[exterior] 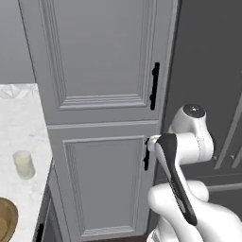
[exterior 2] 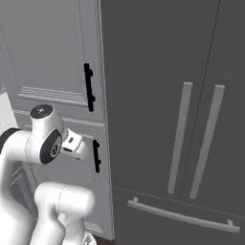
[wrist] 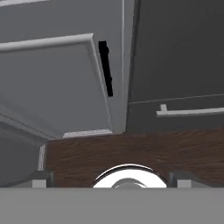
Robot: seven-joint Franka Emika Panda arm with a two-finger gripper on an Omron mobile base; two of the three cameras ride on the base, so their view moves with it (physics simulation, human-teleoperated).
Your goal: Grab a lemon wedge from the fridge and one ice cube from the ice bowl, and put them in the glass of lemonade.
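The fridge [exterior 2: 158,95] is a tall dark grey unit with both doors shut; two long grey bar handles [exterior 2: 180,139] run down it and a horizontal drawer bar [exterior 2: 182,216] sits below. The lemon wedge is hidden. On the white counter at the left stands the glass of lemonade [exterior: 23,164]. A slice of the wooden ice bowl [exterior: 5,218] shows at the frame edge, and the ice cube is out of view. My gripper [wrist: 112,178] is open with nothing between its fingertips [wrist: 41,177]. It points down at the floor before the cabinet and fridge drawer [wrist: 192,112].
Light grey panelled cabinet doors [exterior: 101,56] with black handles [exterior: 154,86] stand between the counter [exterior: 21,123] and the fridge. My folded arm [exterior: 182,156] is close in front of the lower cabinet door. Dark wood floor [wrist: 131,153] lies below.
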